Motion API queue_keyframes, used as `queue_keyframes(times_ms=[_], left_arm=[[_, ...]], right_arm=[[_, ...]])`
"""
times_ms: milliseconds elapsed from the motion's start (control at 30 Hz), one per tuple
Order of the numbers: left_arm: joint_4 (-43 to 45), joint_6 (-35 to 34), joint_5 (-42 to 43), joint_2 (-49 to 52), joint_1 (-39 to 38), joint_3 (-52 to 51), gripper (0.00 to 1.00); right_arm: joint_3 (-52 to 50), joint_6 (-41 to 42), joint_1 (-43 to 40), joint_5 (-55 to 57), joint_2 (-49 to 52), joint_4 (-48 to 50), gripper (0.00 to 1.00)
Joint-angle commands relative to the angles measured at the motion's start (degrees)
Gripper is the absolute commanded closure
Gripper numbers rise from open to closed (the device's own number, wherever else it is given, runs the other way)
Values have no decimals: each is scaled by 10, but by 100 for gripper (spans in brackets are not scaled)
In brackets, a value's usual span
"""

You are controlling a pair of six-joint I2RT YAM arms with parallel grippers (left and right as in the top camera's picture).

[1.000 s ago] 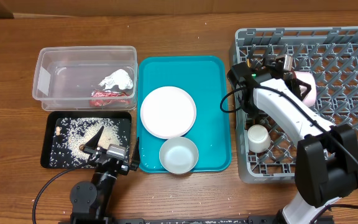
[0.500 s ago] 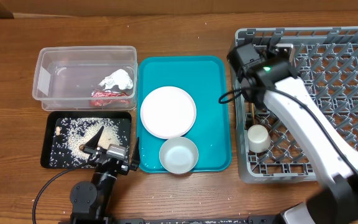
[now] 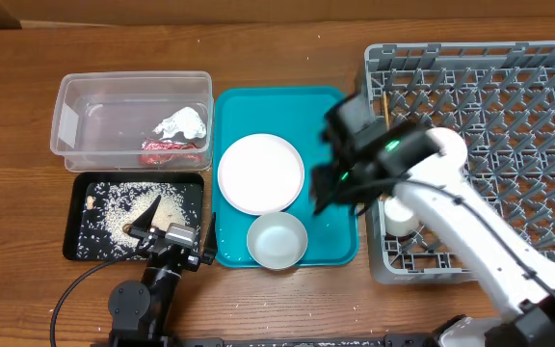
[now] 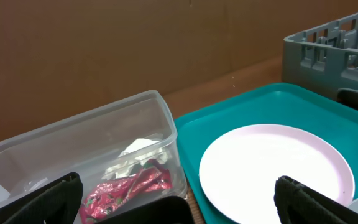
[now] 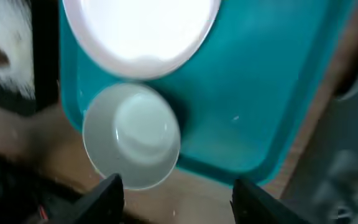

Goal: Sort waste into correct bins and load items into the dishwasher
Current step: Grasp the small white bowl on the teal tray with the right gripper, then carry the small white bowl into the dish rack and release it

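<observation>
My right gripper [image 3: 329,189] hangs open and empty over the teal tray [image 3: 333,125], blurred in the overhead view. In the right wrist view, the right gripper [image 5: 182,200] is over the tray's front edge, just right of the pale bowl [image 5: 131,137]. The white plate [image 3: 260,173] lies behind the bowl [image 3: 277,240]. The white cup [image 3: 398,217] stands in the grey dishwasher rack [image 3: 509,116], partly under my arm. The clear tub [image 3: 94,116] holds the napkin [image 3: 183,122] and red wrapper [image 3: 167,151]. Rice [image 3: 114,204] lies in the black tray [image 3: 80,246]. My left gripper [image 3: 175,229] rests open, empty.
Thin wooden chopsticks [image 3: 385,100] lie in the rack's left edge. The left wrist view looks over the tub [image 4: 79,143], the wrapper [image 4: 129,190] and the plate [image 4: 272,168]. Bare wooden table [image 3: 287,48] runs along the back.
My right arm has swung left out of the rack to above the teal tray, and its jaws stand wider than a second ago. The left arm has not moved.
</observation>
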Motion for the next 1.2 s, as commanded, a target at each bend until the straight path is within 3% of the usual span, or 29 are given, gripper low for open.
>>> queue_keyframes(times_ms=[0,200,367,433,567,733,933,1167], left_arm=[[1,9,-2,-6,7,-4,0],[1,9,-2,-6,7,-4,0],[1,9,-2,-6,7,-4,0],[1,9,-2,-6,7,-4,0],[1,9,-2,-6,7,-4,0],[1,9,-2,-6,7,-4,0],[1,9,-2,-6,7,-4,0],[1,8,-2,-6,7,-4,0]], right_arm=[[-91,-15,49,-22,1,57,42],[-175,-15,69,1,19,151,42],[-189,-37,69,-2,62,179,51],[-189,-43,69,-3,84,181,62],[-186,-42,68,-3,100,181,92],[-137,-34,64,26,69,154,96],[-25,39,64,204,-7,68,96],[41,165,44,584,-84,-14,96]])
